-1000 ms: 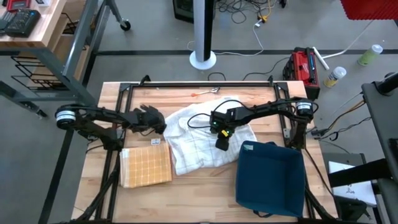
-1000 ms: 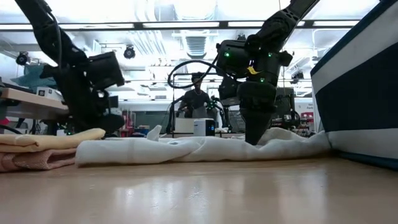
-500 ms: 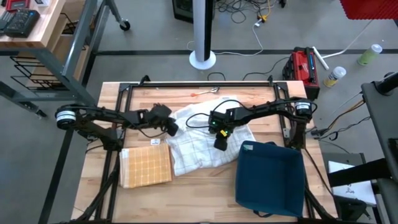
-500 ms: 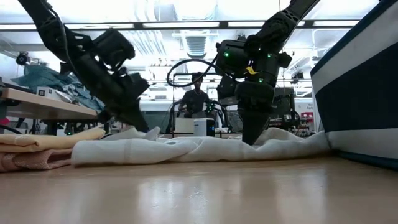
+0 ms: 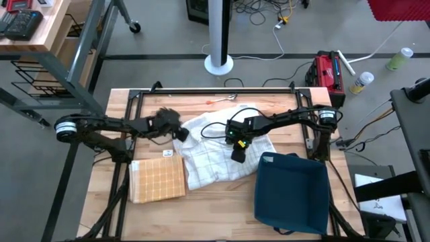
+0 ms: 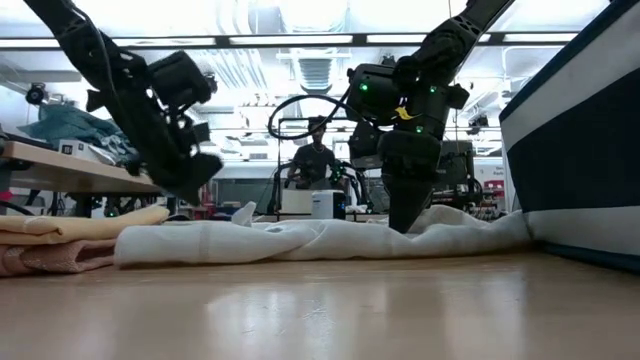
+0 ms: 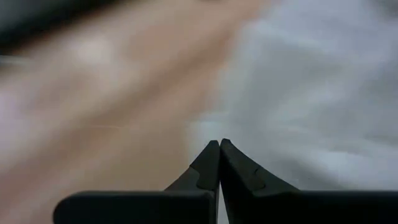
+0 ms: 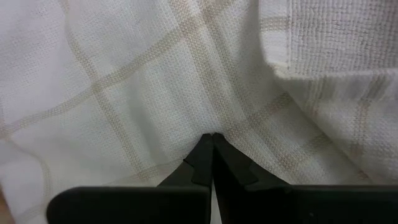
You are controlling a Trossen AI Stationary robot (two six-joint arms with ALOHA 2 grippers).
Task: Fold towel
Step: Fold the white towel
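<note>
On the wooden table point(image 5: 222, 202), a white towel point(image 5: 215, 151) lies rumpled under both closed, empty grippers, left point(image 5: 180, 134) and right point(image 5: 238, 156), beside a blue bin point(image 5: 290, 191) and a folded yellow towel point(image 5: 158, 180), cables strewn on the grey floor point(image 5: 269, 40).

A folded yellow cloth point(image 5: 158, 179) sits on the wooden counter point(image 5: 215, 208), a blue bin point(image 5: 291, 193) well to its right, a red toolbox point(image 5: 329, 72) on the floor beyond.

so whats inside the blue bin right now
Nothing shows inside the blue bin: from above, only its bare dark blue floor and walls. The corners under the rim are shadowed, so something small there could be hidden. The white towel lies outside it, on the table.
</note>
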